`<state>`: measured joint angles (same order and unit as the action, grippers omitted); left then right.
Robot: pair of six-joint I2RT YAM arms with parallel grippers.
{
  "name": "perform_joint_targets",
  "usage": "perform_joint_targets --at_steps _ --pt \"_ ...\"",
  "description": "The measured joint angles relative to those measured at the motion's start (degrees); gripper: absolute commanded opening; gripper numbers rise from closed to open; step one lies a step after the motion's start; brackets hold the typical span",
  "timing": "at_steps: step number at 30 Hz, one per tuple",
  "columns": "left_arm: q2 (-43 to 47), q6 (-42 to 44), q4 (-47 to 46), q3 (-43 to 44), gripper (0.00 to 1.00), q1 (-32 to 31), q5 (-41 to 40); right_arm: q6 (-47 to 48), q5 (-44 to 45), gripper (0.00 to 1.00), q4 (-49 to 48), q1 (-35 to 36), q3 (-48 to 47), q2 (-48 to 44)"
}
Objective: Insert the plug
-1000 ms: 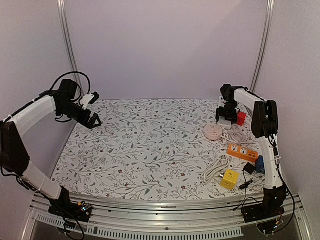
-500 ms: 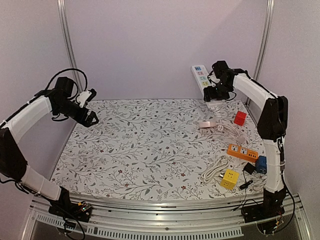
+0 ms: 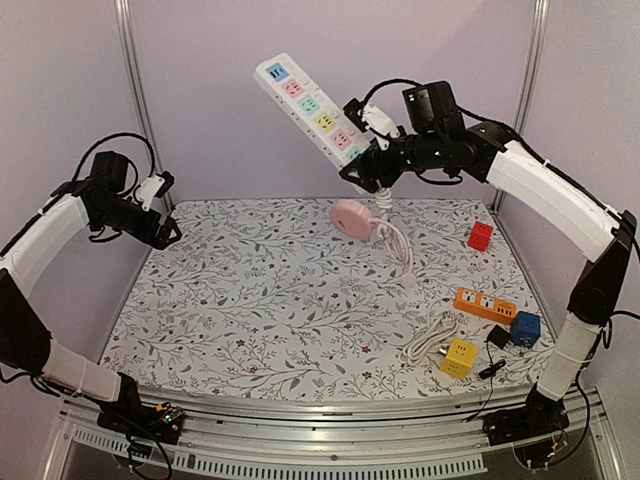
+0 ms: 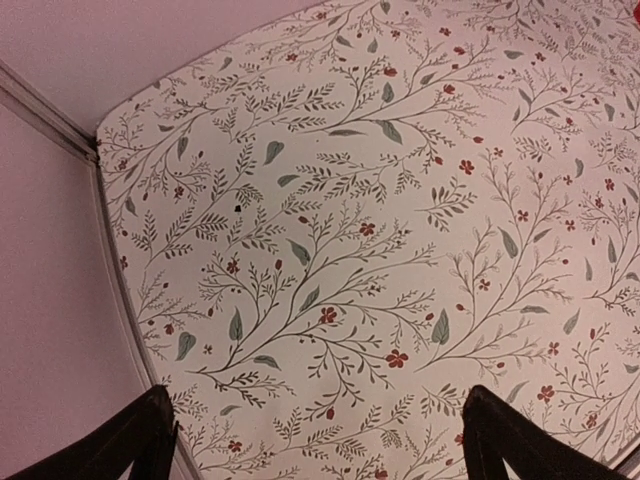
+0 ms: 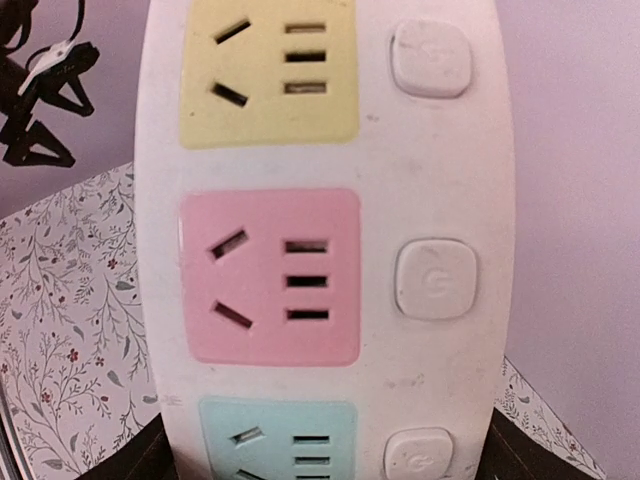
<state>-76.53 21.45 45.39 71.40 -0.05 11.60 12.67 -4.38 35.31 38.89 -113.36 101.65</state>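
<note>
White power strip (image 3: pixel 308 108) is up in air over back of tabletop (image 3: pixel 260 300), tilted, w/ lower end pinched by right fingers (image 3: pixel 362 172); left fingers (image 4: pixel 120 445) spread wide above tabletop's left side

faint power symbol embossed on a white button (image 5: pixel 435 280) of the power strip (image 5: pixel 330 130), no lettering legible

right pincer (image 3: pixel 360 170) up high and gripping, left pincer (image 3: pixel 170 211) spread wide, hovering lower.
</note>
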Motion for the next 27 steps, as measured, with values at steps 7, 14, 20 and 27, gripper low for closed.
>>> perform_joint_targets --at_steps 7,14,20,27 --pt "1.0 0.0 0.9 -0.2 1.0 3.5 -0.1 10.4 0.7 0.0 4.0 9.9 5.3 7.3" --pt "2.4 0.0 1.3 -1.4 0.99 4.7 -0.1 16.3 1.7 0.0 8.5 10.5 2.7 13.7" --pt "2.7 0.7 2.6 -1.4 1.0 4.8 0.4 19.5 1.3 0.0 7.0 10.8 1.3 13.9" --pt "3.0 7.0 8.3 -1.4 0.99 4.9 10.2 21.7 -5.4 0.0 5.9 15.8 8.5 16.7"
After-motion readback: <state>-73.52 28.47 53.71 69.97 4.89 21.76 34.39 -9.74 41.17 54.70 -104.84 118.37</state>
